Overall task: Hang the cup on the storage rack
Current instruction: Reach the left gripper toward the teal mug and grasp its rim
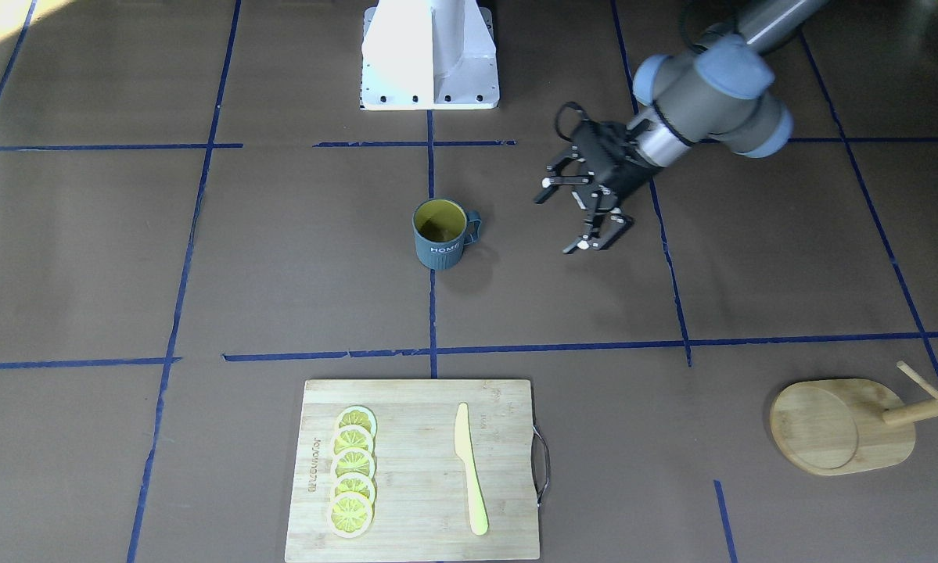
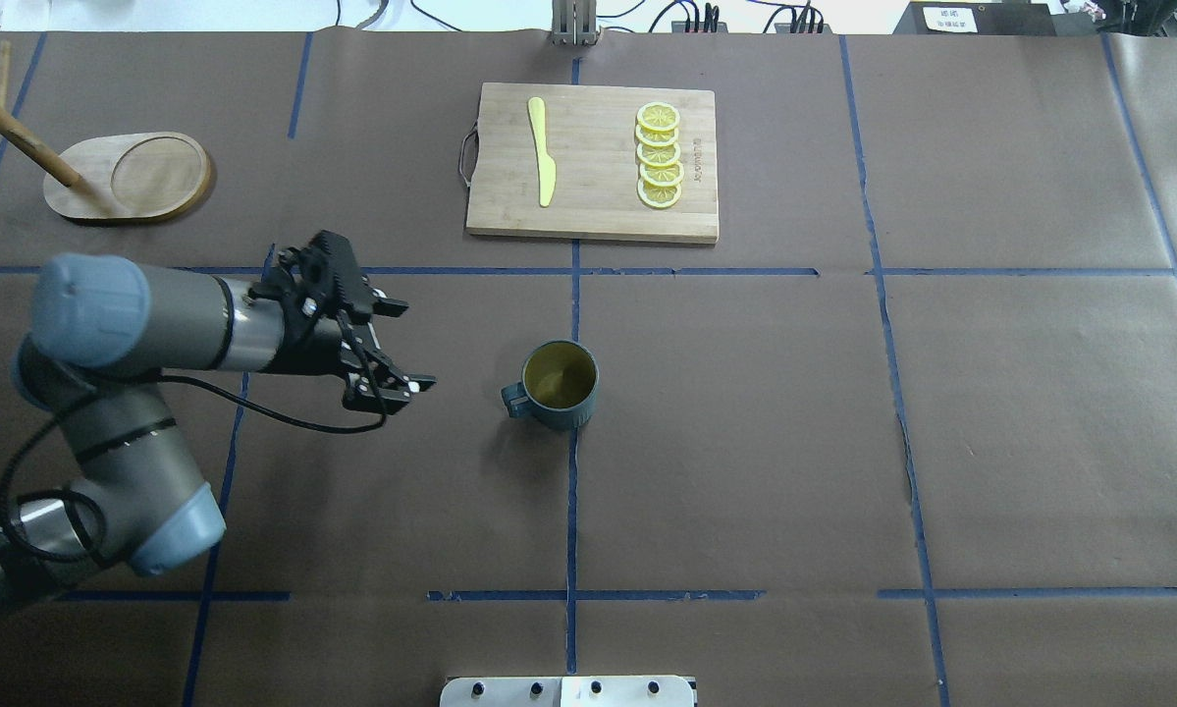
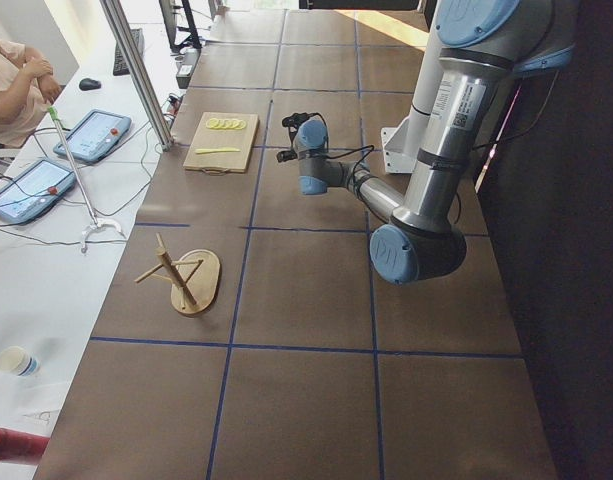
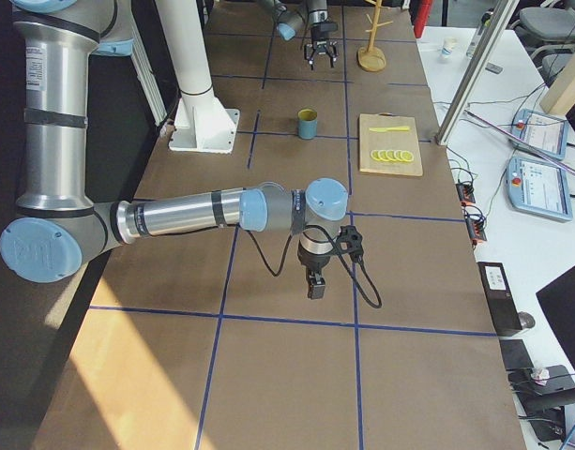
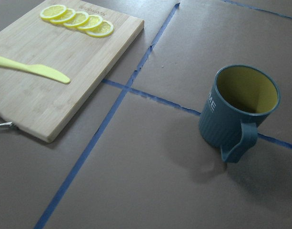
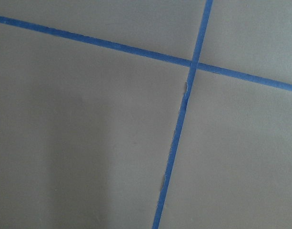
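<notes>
The cup stands upright near the table's middle, dark blue-grey with a yellow inside; it also shows in the overhead view and the left wrist view. Its handle points toward my left gripper, which is open and empty, a short way from the handle and above the table. The storage rack is a wooden oval base with a post and pegs, at the far left corner. My right gripper points down over bare table, far from the cup; it is open.
A bamboo cutting board lies at the far middle with a yellow knife and several lemon slices. The robot base stands at the near edge. Blue tape lines cross the brown table cover.
</notes>
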Action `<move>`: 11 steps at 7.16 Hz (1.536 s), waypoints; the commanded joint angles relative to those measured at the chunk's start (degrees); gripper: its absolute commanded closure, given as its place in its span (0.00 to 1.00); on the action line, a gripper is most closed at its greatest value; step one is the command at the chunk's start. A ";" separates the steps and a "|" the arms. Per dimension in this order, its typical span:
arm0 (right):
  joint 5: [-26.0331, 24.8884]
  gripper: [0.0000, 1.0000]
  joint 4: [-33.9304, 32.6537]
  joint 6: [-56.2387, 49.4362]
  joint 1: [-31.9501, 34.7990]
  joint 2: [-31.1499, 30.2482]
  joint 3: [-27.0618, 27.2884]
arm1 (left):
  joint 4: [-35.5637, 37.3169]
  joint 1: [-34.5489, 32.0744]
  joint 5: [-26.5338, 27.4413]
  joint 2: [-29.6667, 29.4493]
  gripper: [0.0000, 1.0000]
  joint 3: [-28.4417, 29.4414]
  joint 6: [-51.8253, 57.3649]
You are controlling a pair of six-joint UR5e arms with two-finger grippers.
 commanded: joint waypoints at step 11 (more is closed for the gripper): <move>0.00 0.00 0.00 -0.06 -0.09 0.33 0.16 | -0.11 10.72 9.54 -8.15 0.41 9.50 -4.87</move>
